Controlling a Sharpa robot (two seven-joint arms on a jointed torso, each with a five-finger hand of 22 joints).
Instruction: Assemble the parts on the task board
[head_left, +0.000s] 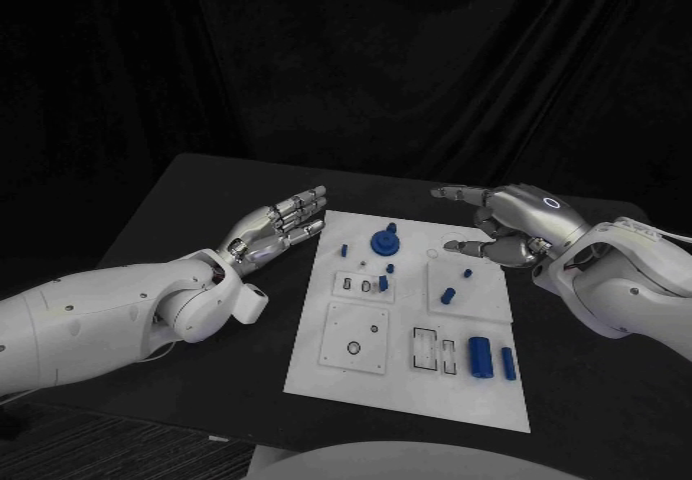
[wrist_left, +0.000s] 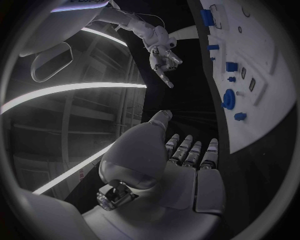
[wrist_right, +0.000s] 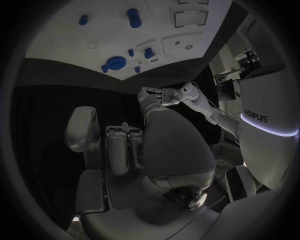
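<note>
While the white board lies mid-table with blue parts on it, my left hand hovers beside its left edge, fingers straight, holding nothing; my right hand hovers over its far right corner, fingers loosely apart, empty.

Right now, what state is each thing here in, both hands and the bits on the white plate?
Left hand: open, fingers stretched out, holding nothing, beside the board's left edge.
Right hand: fingers partly curled, holding nothing, over the board's far right corner.
Task board: flat on the black table.
Round blue part: standing on the board's far end.
Two blue cylinders: lying side by side near the board's near right edge.
</note>
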